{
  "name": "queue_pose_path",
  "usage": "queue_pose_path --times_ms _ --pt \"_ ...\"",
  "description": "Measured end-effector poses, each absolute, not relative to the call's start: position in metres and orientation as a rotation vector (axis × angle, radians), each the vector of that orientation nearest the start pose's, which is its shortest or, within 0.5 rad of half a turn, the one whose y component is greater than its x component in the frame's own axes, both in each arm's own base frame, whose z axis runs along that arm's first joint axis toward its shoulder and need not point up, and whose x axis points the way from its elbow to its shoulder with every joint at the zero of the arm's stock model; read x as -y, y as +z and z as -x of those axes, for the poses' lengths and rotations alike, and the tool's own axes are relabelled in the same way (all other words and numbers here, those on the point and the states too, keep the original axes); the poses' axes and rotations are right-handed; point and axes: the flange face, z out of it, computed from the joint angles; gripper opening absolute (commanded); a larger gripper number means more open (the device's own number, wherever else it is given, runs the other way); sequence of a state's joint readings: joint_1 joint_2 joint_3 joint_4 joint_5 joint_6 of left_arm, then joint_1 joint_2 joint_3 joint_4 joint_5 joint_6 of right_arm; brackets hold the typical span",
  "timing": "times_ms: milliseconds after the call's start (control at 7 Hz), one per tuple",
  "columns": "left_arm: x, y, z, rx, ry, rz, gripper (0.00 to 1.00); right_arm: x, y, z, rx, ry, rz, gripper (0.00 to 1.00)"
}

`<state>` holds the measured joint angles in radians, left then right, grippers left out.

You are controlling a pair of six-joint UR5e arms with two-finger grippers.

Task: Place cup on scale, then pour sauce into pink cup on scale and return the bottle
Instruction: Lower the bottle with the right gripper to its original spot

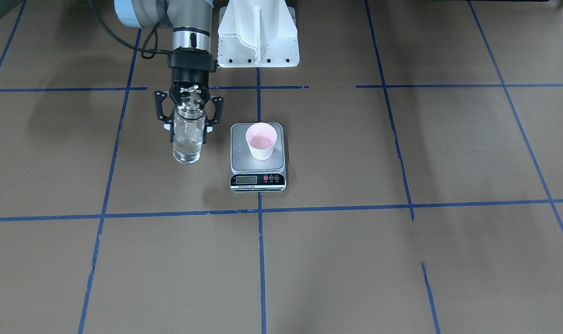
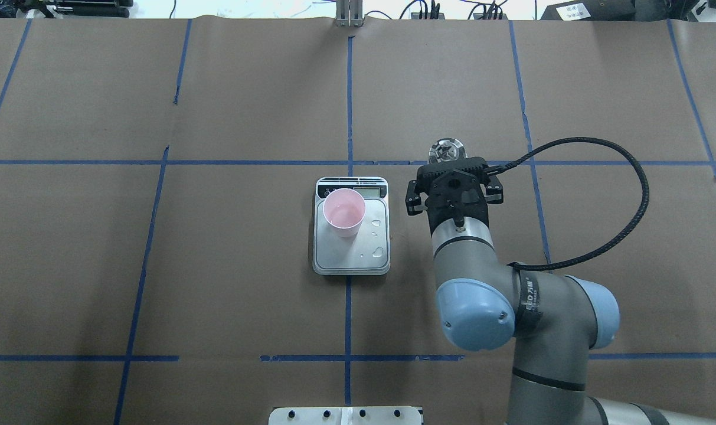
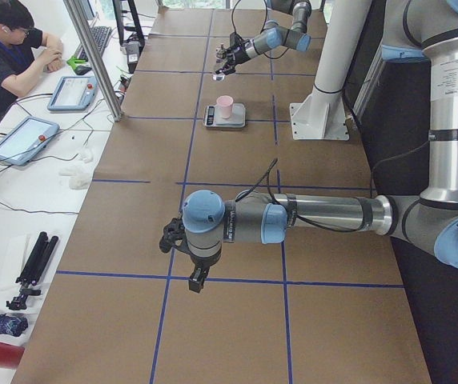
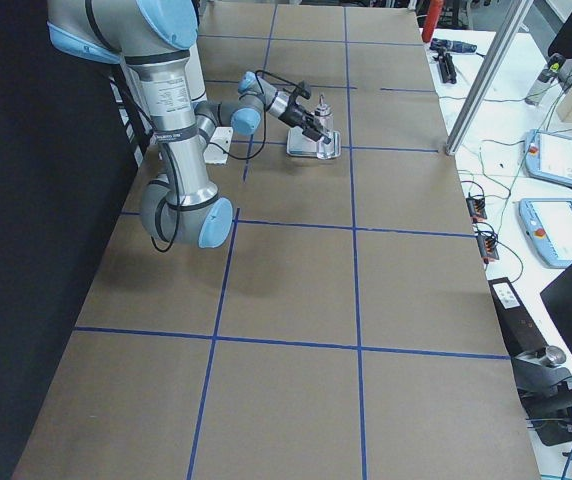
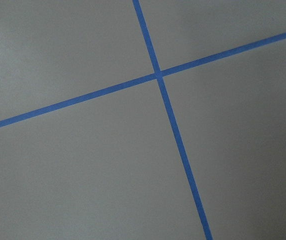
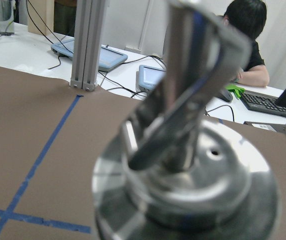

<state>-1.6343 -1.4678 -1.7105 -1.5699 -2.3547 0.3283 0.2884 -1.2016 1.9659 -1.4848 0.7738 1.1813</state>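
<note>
Bottle (image 1: 187,137) first: it's upright, just beside the scale (image 1: 244,160) on the robot's right, and the right gripper (image 1: 188,126) is clenched on it, fingers (image 1: 211,118) pinching the glass below the neck. The right arm reaches out low and level from the robot's base. The bottle's base hangs clear of the table.

Across to the scale, where the cup (image 1: 261,141) stands upright on the platform. Droplets (image 2: 379,252) glisten on the metal at the bottle's side of the cup.

The left arm is well away down the table from the scale, forearm level, with the left gripper (image 3: 173,238) above the paper; it's spread wide.

Brown paper (image 1: 402,260) covers the table, gridded with blue tape (image 1: 261,260). A white mount (image 1: 258,41) stands behind the scale. Beyond the table edge a person (image 3: 9,48) sits at a white desk with tablets (image 3: 21,138).

The bottle is clear glass with a shiny silver cap (image 2: 446,150), colourless sauce (image 1: 186,150) sitting low inside. The scale has a silver-grey platform and a black strip. The cup is pale pink, tapered and plain.
</note>
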Motion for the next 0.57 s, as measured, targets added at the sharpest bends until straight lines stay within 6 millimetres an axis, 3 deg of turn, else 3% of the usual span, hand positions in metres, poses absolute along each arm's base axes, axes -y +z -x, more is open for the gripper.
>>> queue_pose_path --times_ms 571 --pt "0.448 0.637 0.091 -0.762 0.268 -0.19 1.0 0.332 0.364 0.422 0.695 0.382 -0.854 0.0"
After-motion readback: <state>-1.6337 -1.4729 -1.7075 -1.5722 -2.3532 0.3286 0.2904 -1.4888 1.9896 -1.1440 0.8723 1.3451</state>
